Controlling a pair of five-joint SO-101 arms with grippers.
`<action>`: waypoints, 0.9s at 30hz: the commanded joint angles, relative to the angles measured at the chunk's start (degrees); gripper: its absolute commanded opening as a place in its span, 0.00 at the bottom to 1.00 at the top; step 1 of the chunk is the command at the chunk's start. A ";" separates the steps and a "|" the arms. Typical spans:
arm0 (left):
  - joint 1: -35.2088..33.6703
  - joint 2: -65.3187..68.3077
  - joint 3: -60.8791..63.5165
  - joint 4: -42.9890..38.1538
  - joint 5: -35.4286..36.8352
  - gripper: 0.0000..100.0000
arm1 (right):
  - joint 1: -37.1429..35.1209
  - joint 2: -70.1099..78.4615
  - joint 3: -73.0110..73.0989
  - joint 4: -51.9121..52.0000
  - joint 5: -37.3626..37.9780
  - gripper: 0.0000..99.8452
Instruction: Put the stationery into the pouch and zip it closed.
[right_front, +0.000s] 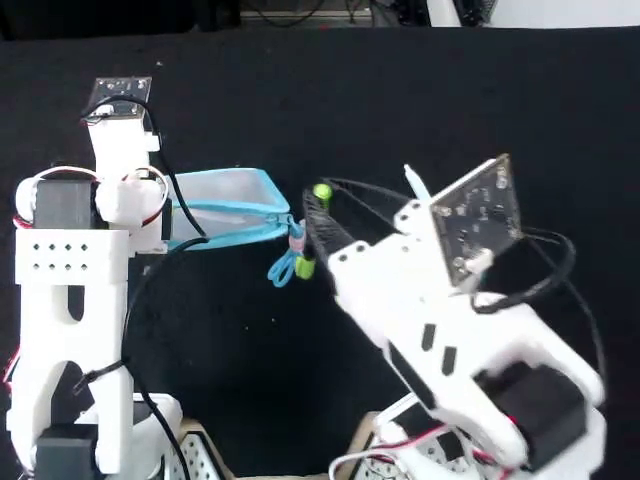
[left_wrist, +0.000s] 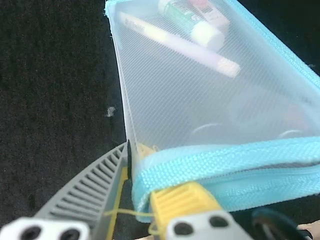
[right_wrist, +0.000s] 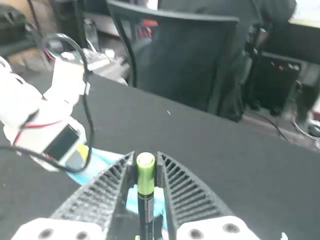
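Observation:
A see-through pouch (right_front: 225, 200) with light blue trim lies on the black table, its zipper pull (right_front: 284, 268) hanging at the end toward the right arm. Inside the pouch (left_wrist: 170, 95) I see a white-capped stick (left_wrist: 192, 22), a pale pen (left_wrist: 185, 46) and an eraser. My left gripper (left_wrist: 136, 156) is shut on the pouch's zipper edge at its corner. My right gripper (right_wrist: 145, 159) is shut on a black pen with a green cap (right_wrist: 145, 167). That pen (right_front: 321, 193) hangs just past the pouch's zipper-pull end, held by the black fingers (right_front: 322, 228).
The left arm's white body (right_front: 70, 260) stands over the table's left side and the right arm (right_front: 450, 310) crosses the lower right. Black cables (right_front: 560, 260) loop beside the right arm. A chair (right_wrist: 185, 55) and room clutter stand beyond the table's far edge.

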 joint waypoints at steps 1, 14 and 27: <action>0.04 0.53 0.84 -0.09 0.70 0.03 | -1.49 -4.18 7.34 -11.43 -0.53 0.01; 0.22 0.53 1.63 -0.18 0.70 0.03 | -1.49 -16.13 24.22 -34.29 -0.79 0.01; 0.40 0.53 1.80 -0.18 0.70 0.03 | -7.12 -16.75 23.87 -35.43 -0.44 0.01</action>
